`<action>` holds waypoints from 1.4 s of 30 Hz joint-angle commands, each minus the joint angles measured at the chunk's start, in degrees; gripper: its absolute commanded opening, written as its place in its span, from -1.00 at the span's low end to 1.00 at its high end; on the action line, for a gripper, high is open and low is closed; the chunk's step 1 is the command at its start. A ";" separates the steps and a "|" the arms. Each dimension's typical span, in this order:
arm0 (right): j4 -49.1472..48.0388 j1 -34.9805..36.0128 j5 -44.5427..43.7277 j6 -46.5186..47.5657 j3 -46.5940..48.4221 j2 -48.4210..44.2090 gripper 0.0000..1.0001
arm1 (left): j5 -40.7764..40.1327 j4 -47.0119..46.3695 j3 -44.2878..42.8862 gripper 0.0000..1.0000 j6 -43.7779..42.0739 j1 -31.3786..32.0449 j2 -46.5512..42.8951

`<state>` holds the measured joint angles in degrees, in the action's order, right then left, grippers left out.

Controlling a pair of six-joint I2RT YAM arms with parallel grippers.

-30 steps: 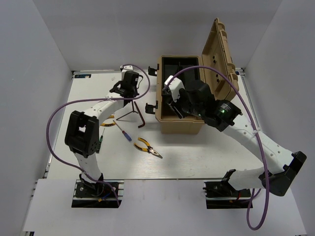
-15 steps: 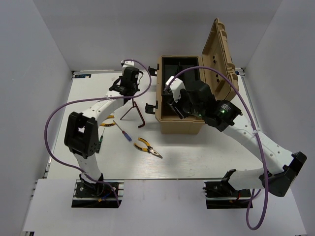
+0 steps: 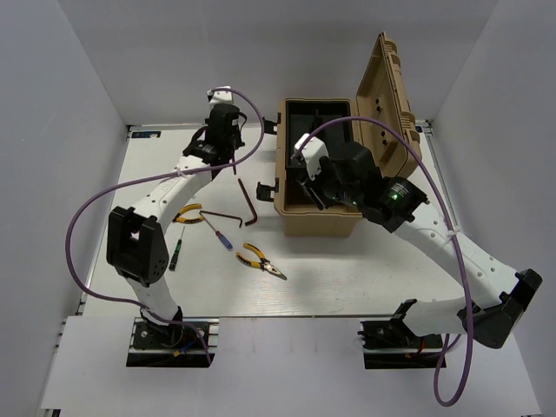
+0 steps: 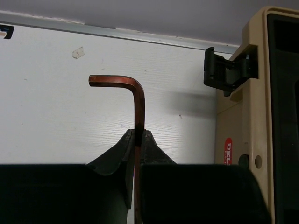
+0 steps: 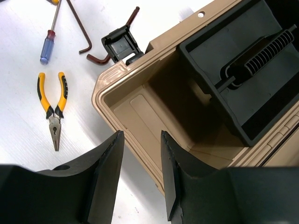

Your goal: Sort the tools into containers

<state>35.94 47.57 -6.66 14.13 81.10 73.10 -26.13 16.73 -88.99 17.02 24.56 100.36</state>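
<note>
My left gripper (image 4: 138, 131) (image 3: 224, 149) is shut on a copper-brown hex key (image 4: 138, 105). It holds the key above the back left of the table, bent end pointing left. Two more hex keys (image 3: 246, 201) (image 3: 221, 214) lie close together left of the tan toolbox (image 3: 317, 224). Yellow-handled pliers (image 3: 261, 261) (image 5: 53, 109), a blue-handled screwdriver (image 3: 221, 234) (image 5: 48, 44) and a small dark screwdriver (image 3: 174, 254) lie nearer the front. My right gripper (image 5: 141, 135) (image 3: 311, 187) hangs open and empty over the toolbox's front left corner.
The toolbox lid (image 3: 391, 95) stands open at the back right, and a black tray (image 5: 243, 70) fills the box's rear half. Black latches (image 4: 224, 70) (image 5: 120, 44) jut from its left side. Another yellow-handled tool (image 3: 187, 215) shows partly under my left forearm.
My left gripper has risen and moved toward the back wall, carrying the hex key off the table. The right arm has stayed still.
</note>
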 commanded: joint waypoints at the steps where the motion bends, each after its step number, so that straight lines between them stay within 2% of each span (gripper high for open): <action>1: -1.93 -0.46 -0.02 -0.07 0.29 -1.65 -0.13 | 2.31 0.32 -2.42 -1.00 -0.06 0.23 -4.29; 11: -4.74 -1.08 -8.98 1.86 -0.07 -2.17 -0.17 | 16.18 4.63 -17.34 -1.00 3.28 1.90 1.24; 14: -4.92 -1.52 -9.34 1.95 -0.42 -2.52 -0.39 | 21.46 4.63 -22.25 -1.00 3.90 2.51 4.93; 15: -4.83 -1.52 -8.64 1.87 -0.76 -2.44 -0.59 | 23.39 4.63 -23.41 -1.00 4.69 3.12 5.89; 18: -5.09 -2.04 -8.55 1.51 -1.12 -2.35 -1.00 | 26.38 3.84 -27.19 -1.00 6.18 3.74 9.75; 24: -5.01 -2.92 -7.76 0.72 -1.38 -2.88 -1.00 | 33.77 -2.48 -29.75 -1.00 10.31 4.89 15.56; 35: -5.62 -3.98 -6.18 0.20 -3.49 -3.06 -1.00 | 32.64 -3.02 -34.67 -1.00 11.55 6.56 24.09; 37: -5.80 -4.24 -5.65 0.02 -3.93 -4.37 -0.96 | 31.50 -1.88 -35.19 -0.74 11.55 6.56 24.71; 39: -5.97 -4.68 -5.39 0.02 -4.11 -4.46 -0.81 | 31.49 -1.27 -35.20 -0.35 11.55 6.56 25.23; 40: -5.62 -4.51 -4.78 0.02 -4.19 -4.37 -0.74 | 30.97 -1.26 -35.20 0.01 11.55 6.56 25.24; 41: -5.62 -4.59 -4.68 0.11 -4.46 -4.28 -0.59 | 30.96 -1.26 -35.72 0.16 11.55 6.56 25.24; 42: -5.62 -4.77 -4.51 0.02 -4.46 -4.46 -0.55 | 30.96 -0.74 -35.73 0.28 11.55 6.56 25.24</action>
<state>32.49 43.27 -12.19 14.48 76.88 70.43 5.28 16.27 -122.04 28.14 30.87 126.58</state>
